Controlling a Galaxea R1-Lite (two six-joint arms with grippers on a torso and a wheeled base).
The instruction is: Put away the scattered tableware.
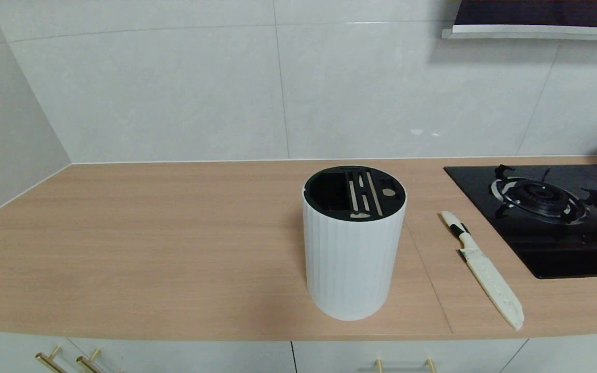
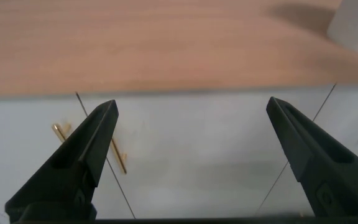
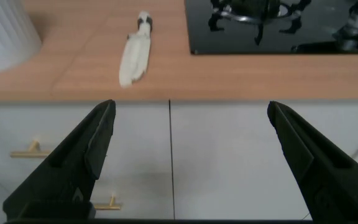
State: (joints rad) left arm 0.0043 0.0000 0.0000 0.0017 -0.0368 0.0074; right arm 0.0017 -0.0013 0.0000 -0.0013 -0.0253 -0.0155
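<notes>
Knife [image 1: 482, 269]: one, pale, flat on the table [image 1: 148, 233] just right of the holder [image 1: 353, 259], blade tip toward the front edge, touched by neither hand. Left hand [image 2: 191, 104]: spread wide, holding nothing, below the table's front edge, left of the holder. Right hand [image 3: 190, 106]: equally wide and empty, below the front edge, right of the holder, near the knife's tip. One white ribbed holder, upright, with a slotted black top. One black hob [image 1: 537, 207] farther right of the holder, beyond the knife. Several brass pulls [image 1: 402, 365] on the cabinet fronts below.
</notes>
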